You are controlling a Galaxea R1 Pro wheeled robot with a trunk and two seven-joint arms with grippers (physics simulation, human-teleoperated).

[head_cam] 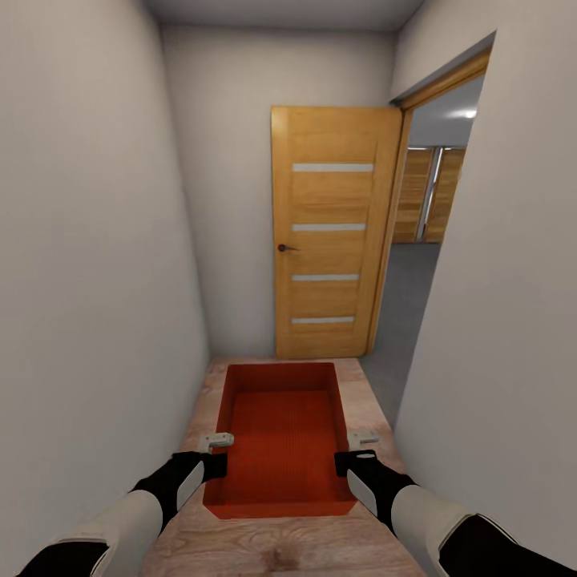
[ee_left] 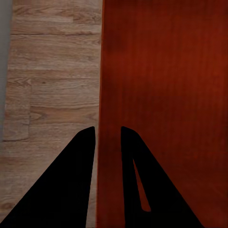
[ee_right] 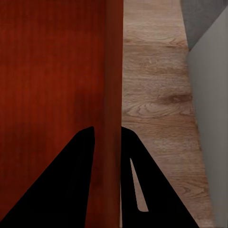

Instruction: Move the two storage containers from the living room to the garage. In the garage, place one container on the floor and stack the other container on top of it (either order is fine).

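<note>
The bin looks like matt orange-red plastic, smooth-walled with a finely ribbed bottom. The floor is light, grained wood plank. The door is honey wood, satin-smooth. The walls are plain matt grey-white.

A narrow hallway is running ahead between plain grey-white walls. Light wood plank flooring is covering the ground underfoot. A honey-coloured door with four pale horizontal strips and a dark handle is standing open at the far end. Beyond the doorway, a dark grey floor is leading toward wood-plank doors, and a ceiling light is glowing.
</note>
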